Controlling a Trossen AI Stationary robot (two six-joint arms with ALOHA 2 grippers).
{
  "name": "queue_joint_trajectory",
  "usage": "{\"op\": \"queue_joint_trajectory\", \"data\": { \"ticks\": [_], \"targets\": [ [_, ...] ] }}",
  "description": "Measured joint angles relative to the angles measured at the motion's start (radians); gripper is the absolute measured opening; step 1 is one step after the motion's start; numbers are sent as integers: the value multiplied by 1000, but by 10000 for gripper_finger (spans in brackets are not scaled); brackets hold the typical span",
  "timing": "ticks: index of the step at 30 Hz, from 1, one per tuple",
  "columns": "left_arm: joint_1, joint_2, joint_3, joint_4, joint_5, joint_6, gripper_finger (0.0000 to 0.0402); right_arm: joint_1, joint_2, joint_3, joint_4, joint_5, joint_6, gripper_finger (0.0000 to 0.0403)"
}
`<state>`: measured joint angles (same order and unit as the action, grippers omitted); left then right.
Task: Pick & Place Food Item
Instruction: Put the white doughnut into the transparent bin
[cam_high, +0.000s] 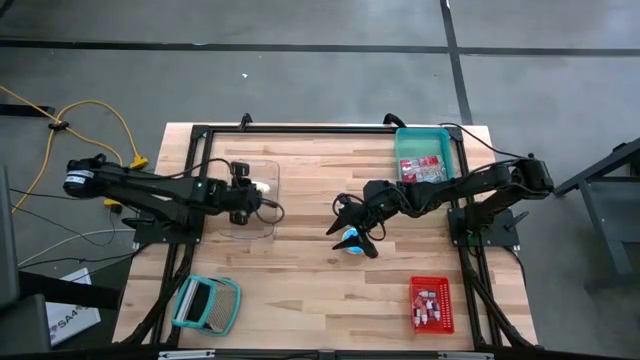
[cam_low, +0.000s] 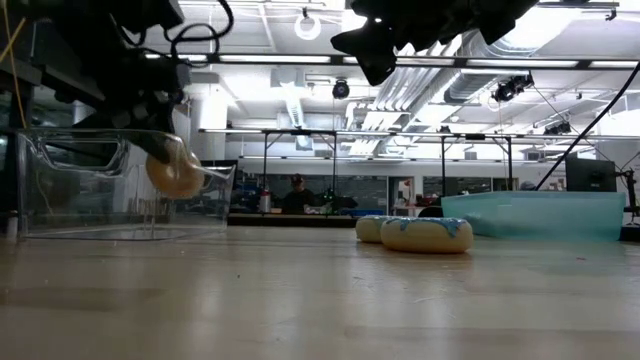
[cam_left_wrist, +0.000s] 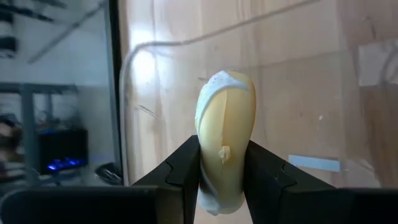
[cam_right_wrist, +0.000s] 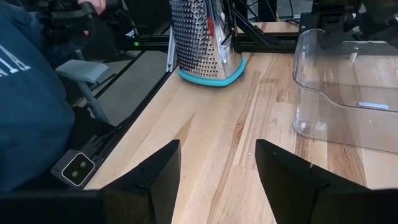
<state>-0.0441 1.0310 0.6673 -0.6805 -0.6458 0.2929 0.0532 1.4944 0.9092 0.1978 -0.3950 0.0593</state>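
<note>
A wide hall with white ceiling ducts and ring lamps lies beyond the wooden table (cam_high: 300, 270), ringed by grey concrete floor. A teal bin (cam_high: 424, 148) sits at the far right corner, a clear container (cam_low: 120, 185) on the left. The left gripper (cam_left_wrist: 222, 180) is clamped on a pale doughnut (cam_left_wrist: 225, 137) above that container. The right gripper (cam_right_wrist: 217, 171) hangs mid-table, fingers spread and empty, over two blue-iced doughnuts (cam_low: 425, 234).
</note>
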Motion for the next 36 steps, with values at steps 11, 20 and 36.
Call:
{"op": "queue_joint_trajectory", "data": {
  "ticks": [11,20,36],
  "targets": [
    [105,95,0,20,20,-29,96,0,0,0,0,-1,0,196],
    [108,112,0,93,21,-32,96,0,0,0,0,-1,0,196],
    [107,111,0,83,21,-106,96,0,0,0,0,-2,1,196]
  ]
}}
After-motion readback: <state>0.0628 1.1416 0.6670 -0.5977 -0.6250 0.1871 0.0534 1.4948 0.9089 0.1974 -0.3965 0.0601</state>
